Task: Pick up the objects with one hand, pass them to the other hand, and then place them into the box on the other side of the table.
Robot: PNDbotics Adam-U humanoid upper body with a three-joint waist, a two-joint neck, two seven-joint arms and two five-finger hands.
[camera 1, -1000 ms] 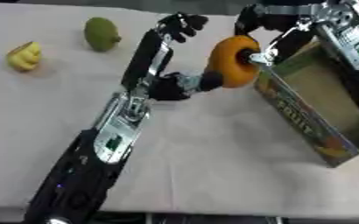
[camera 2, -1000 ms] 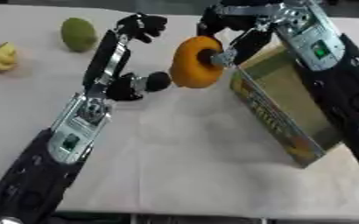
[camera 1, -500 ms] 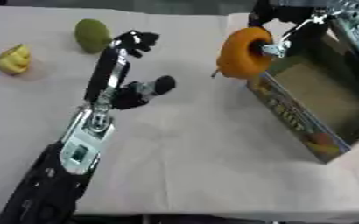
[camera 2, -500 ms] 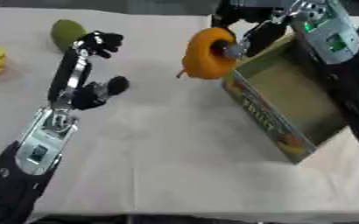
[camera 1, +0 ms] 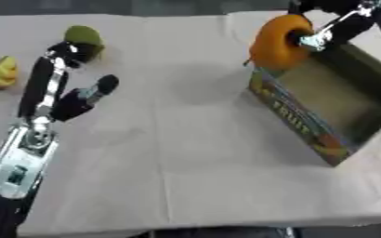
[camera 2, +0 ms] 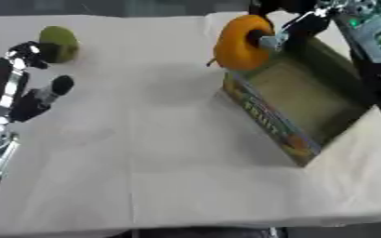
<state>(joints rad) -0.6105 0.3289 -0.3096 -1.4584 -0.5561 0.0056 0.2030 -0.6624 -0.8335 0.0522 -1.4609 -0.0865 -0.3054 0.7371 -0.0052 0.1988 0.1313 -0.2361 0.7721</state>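
The right robot hand (camera 1: 328,28) comes in from the upper right corner and holds an orange fruit (camera 1: 277,42) in the air, its fingers curled against the fruit's right side. The fruit hangs at the far left corner of the box (camera 1: 332,109), just above the rim, partly over the box's opening and partly over the worktop (camera 1: 186,153). A small dark stem or tip shows at the fruit's lower left edge.

The box is open at the top and stands on the right side of the worktop, turned at an angle; its long printed wall faces the middle of the worktop and carries bright fruit lettering. Its inside looks bare and brownish.

The left robot hand (camera 1: 72,83) is on the left side, well apart from the orange fruit and the box. It holds nothing; its fingers reach up and away, with the thumb sticking out to the right, so the hand is spread. Its fingertips lie just in front of a green fruit (camera 2: 58,42) at the far left of the worktop; whether they touch it cannot be told. A yellow fruit (camera 1: 0,72) lies near the left edge, just beside the left arm.

The worktop is covered with a pale creased cloth.
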